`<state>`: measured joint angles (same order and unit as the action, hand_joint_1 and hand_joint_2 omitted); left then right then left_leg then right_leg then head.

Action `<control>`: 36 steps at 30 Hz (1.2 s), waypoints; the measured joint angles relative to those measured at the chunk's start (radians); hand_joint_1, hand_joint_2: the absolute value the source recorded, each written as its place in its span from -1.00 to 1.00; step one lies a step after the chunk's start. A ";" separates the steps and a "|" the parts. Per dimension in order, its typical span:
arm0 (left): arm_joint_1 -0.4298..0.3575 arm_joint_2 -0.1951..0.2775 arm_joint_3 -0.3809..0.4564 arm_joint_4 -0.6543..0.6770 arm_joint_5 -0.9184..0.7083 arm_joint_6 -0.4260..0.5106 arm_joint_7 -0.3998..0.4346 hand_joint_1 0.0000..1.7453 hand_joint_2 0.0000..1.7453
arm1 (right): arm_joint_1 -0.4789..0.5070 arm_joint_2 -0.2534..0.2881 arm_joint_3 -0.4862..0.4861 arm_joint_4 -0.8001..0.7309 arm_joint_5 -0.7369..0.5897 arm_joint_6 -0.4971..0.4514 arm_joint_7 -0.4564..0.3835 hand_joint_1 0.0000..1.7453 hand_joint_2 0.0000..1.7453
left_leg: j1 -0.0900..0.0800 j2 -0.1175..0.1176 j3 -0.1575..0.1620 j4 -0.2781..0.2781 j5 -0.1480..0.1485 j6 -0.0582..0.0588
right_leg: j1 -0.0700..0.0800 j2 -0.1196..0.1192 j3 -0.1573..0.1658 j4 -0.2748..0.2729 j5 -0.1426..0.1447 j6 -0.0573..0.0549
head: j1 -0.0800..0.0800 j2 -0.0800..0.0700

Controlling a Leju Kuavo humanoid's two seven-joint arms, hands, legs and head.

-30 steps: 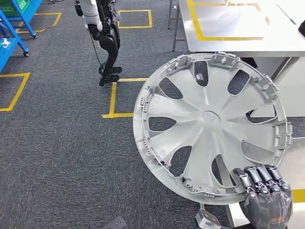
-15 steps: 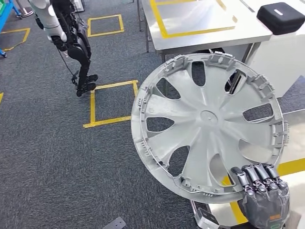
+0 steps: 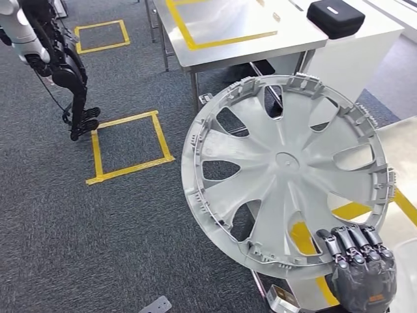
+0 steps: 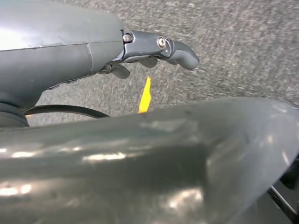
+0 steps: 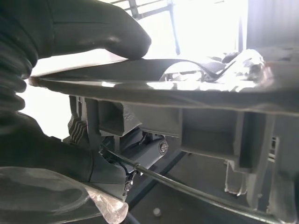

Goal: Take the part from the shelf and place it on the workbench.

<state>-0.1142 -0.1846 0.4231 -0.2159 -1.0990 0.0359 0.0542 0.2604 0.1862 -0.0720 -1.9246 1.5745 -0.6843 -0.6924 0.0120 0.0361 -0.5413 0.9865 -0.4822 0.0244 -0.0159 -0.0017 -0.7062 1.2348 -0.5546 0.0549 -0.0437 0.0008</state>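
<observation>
Beside the workbench [image 3: 231, 39], right hand [image 3: 361, 270] grips hubcap [image 3: 285, 173] rim.

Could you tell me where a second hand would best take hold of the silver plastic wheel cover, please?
Probably the silver plastic wheel cover at its far-left rim, from the robot's left, opposite the right hand, which pinches the near edge; the thin ribbed rim suits a thumb-over pinch.

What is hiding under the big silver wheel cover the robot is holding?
Through the wheel cover's holes you can see dark carpet, metal table legs and yellow tape on a pale workbench. The solid spokes cover the rest. The right hand grips its rim.
</observation>
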 joint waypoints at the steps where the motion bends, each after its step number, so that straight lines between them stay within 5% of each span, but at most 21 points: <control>1: -0.001 -0.001 0.000 0.000 0.000 0.000 0.000 -1.00 -1.00 | 0.000 0.000 0.000 0.001 0.000 0.000 0.000 1.00 1.00 | 0.000 0.009 0.002 0.001 -0.003 -0.003 | -0.002 -0.012 0.037 -0.067 0.034 0.001 | 0.000 0.000; 4: -0.002 -0.001 0.000 0.000 0.000 0.000 0.000 -1.00 -1.00 | -0.001 0.000 0.001 0.001 0.000 0.000 0.001 1.00 1.00 | -0.007 0.031 0.007 0.009 -0.012 -0.017 | 0.004 -0.051 0.125 -0.221 0.077 -0.012 | -0.001 0.000; 8: -0.004 -0.001 0.000 0.000 0.000 0.000 0.000 -1.00 -1.00 | 0.001 0.000 0.000 0.001 0.000 0.000 0.003 1.00 1.00 | -0.006 0.035 0.010 0.021 -0.028 -0.035 | 0.005 -0.023 0.127 -0.227 0.076 -0.042 | -0.002 0.000; 10: -0.005 -0.001 0.000 0.000 0.000 0.000 0.000 -1.00 -1.00 | 0.001 0.000 0.001 0.001 0.000 0.000 0.004 1.00 1.00 | -0.002 0.000 -0.017 0.093 -0.078 -0.043 | 0.002 -0.008 0.127 -0.229 0.079 -0.054 | -0.004 0.000; 12: -0.003 0.000 0.000 0.000 0.001 0.000 0.000 -1.00 -1.00 | 0.000 0.000 0.003 0.001 0.000 0.000 0.005 1.00 1.00 | -0.002 -0.023 -0.077 0.231 -0.143 -0.044 | 0.004 0.011 0.127 -0.229 0.080 -0.061 | -0.005 0.000; 14: 0.000 0.000 0.000 0.000 0.002 0.000 0.000 -1.00 -1.00 | 0.001 0.000 0.004 0.002 0.000 0.000 0.006 1.00 1.00 | -0.003 -0.027 -0.114 0.306 -0.155 -0.041 | 0.007 0.034 0.128 -0.229 0.080 -0.063 | -0.005 0.000; 16: 0.000 0.001 0.000 0.000 0.002 0.000 0.000 -1.00 -1.00 | 0.001 0.000 0.006 0.003 0.000 0.000 0.009 1.00 1.00 | -0.004 -0.036 -0.085 0.233 -0.093 -0.030 | 0.010 0.058 0.130 -0.228 0.081 -0.063 | -0.005 0.000; 18: 0.000 0.002 0.000 0.000 0.003 0.000 0.000 -1.00 -1.00 | 0.000 0.000 0.010 0.004 0.000 0.001 0.015 1.00 1.00 | -0.004 -0.079 -0.031 0.102 -0.026 -0.015 | 0.011 0.081 0.130 -0.227 0.082 -0.060 | -0.004 0.000; 20: -0.001 0.003 0.000 0.000 0.003 0.000 0.000 -1.00 -1.00 | -0.002 -0.004 0.014 0.004 0.000 0.003 0.025 1.00 1.00 | -0.004 -0.114 -0.005 0.034 -0.009 -0.007 | 0.008 0.101 0.121 -0.225 0.086 -0.051 | -0.006 0.000; 22: -0.002 0.002 0.000 0.000 0.003 -0.001 0.000 -1.00 -1.00 | -0.002 -0.010 0.018 0.004 -0.001 0.005 0.032 1.00 1.00 | -0.004 -0.103 -0.002 0.019 -0.011 -0.007 | 0.005 0.117 0.110 -0.227 0.091 -0.038 | -0.010 0.000; 24: -0.002 0.000 0.001 0.000 0.003 -0.002 0.000 -1.00 -1.00 | -0.001 -0.019 0.019 0.004 0.000 0.005 0.036 1.00 1.00 | 0.001 -0.082 0.002 0.006 -0.005 -0.004 | 0.006 0.085 0.091 -0.206 0.076 -0.027 | -0.007 0.000; 26: -0.002 -0.002 0.001 0.000 0.002 -0.003 -0.001 -1.00 -1.00 | -0.006 -0.028 0.024 0.004 0.000 0.007 0.041 1.00 1.00 | 0.002 -0.056 0.005 -0.001 -0.001 -0.001 | 0.007 0.031 0.043 -0.111 0.023 -0.018 | -0.002 0.000; 28: 0.001 -0.003 0.001 0.000 0.001 -0.004 -0.001 -1.00 -1.00 | -0.011 -0.037 0.031 0.004 0.000 0.011 0.052 1.00 1.00 | 0.001 -0.029 0.004 -0.001 -0.002 0.000 | 0.003 0.011 -0.015 0.009 -0.025 -0.010 | 0.000 0.000; 29: 0.002 -0.002 0.001 0.000 0.000 -0.004 -0.001 -1.00 -1.00 | -0.011 -0.042 0.033 0.004 0.000 0.013 0.058 1.00 1.00 | 0.001 -0.016 0.005 -0.001 -0.003 0.000 | 0.002 0.008 -0.027 0.037 -0.027 -0.006 | 0.000 0.000; 31: 0.001 -0.004 0.001 0.000 -0.001 -0.004 -0.001 -1.00 -1.00 | -0.012 -0.052 0.035 0.004 0.000 0.016 0.068 1.00 1.00 | 0.001 0.006 0.008 0.000 -0.007 -0.002 | -0.002 -0.002 0.005 -0.018 0.019 -0.003 | 0.000 0.000; 33: -0.002 -0.005 0.001 0.000 -0.002 -0.004 -0.001 -1.00 -1.00 | -0.014 -0.059 0.038 0.004 0.000 0.018 0.072 1.00 1.00 | -0.003 0.024 0.011 0.005 -0.014 -0.011 | 0.001 -0.038 0.079 -0.149 0.071 -0.004 | 0.001 0.000; 36: -0.003 -0.005 0.001 0.000 -0.006 -0.004 0.001 -1.00 -1.00 | -0.020 -0.065 0.045 0.004 0.000 0.019 0.078 1.00 1.00 | -0.014 0.051 0.013 0.012 -0.022 -0.024 | 0.008 -0.060 0.120 -0.222 0.075 -0.022 | -0.001 0.000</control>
<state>-0.1171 -0.1895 0.4238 -0.2159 -1.1050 0.0317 0.0549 0.2408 0.1214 -0.0270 -1.9210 1.5743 -0.6648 -0.6139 -0.0020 0.0867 -0.5282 0.9982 -0.5041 0.0007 -0.0076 -0.0616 -0.5864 1.0133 -0.4792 0.0324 -0.0446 0.0008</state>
